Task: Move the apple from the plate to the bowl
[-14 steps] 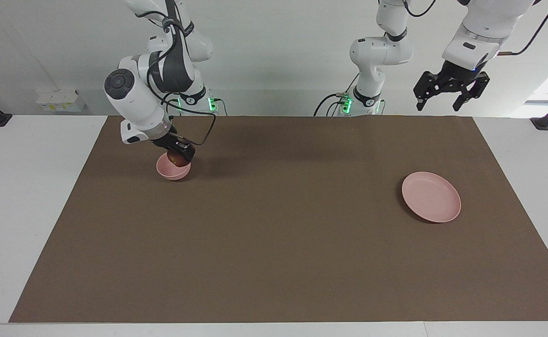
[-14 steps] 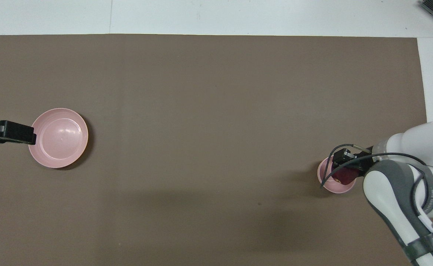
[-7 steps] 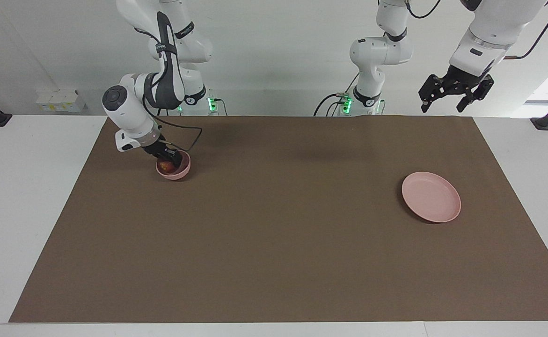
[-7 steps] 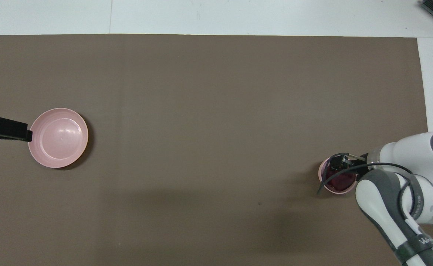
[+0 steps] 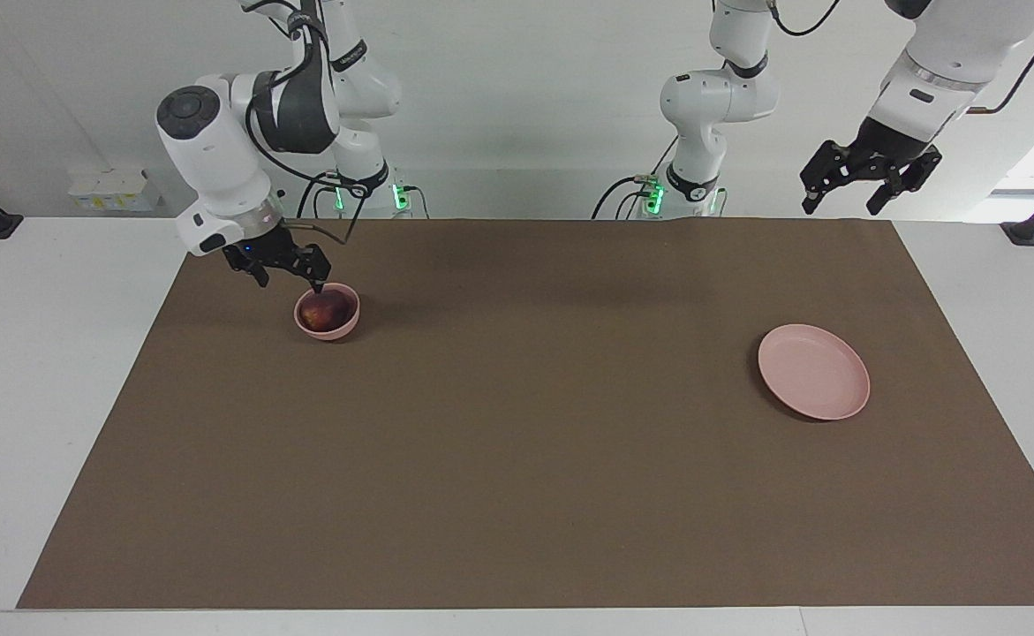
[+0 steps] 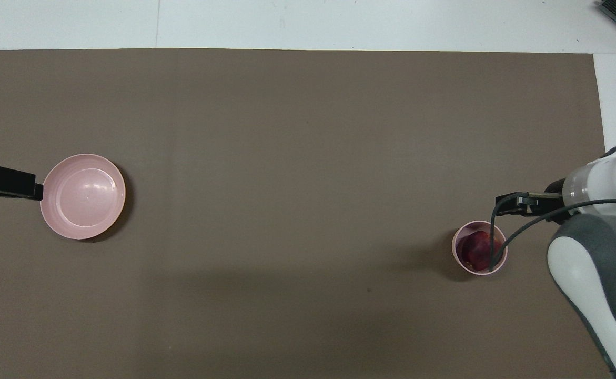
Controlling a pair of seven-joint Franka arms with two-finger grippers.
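One apple [image 5: 323, 310] sits in the one bowl [image 5: 328, 313] in the facing view, at the right arm's end of the table; the right gripper [image 5: 285, 269] is moving away, well above the bowl and off to its side, fingers spread and empty, and the left gripper [image 5: 870, 184] waits aloft, open and empty, with the single bare plate [image 5: 813, 383] on the brown mat [image 5: 517, 442]. Overhead, the same count holds: one apple [image 6: 478, 249] inside one bowl [image 6: 479, 270], one plate [image 6: 83, 196] well apart.

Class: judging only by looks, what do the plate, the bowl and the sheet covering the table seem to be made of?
Plate: probably matte plastic, uniform pale pink with only a soft sheen.
Bowl: likely the same plastic, with matching colour and dull finish.
Sheet: apparently brown paper or thin card, flat, matte, with faint fold lines in the overhead view.
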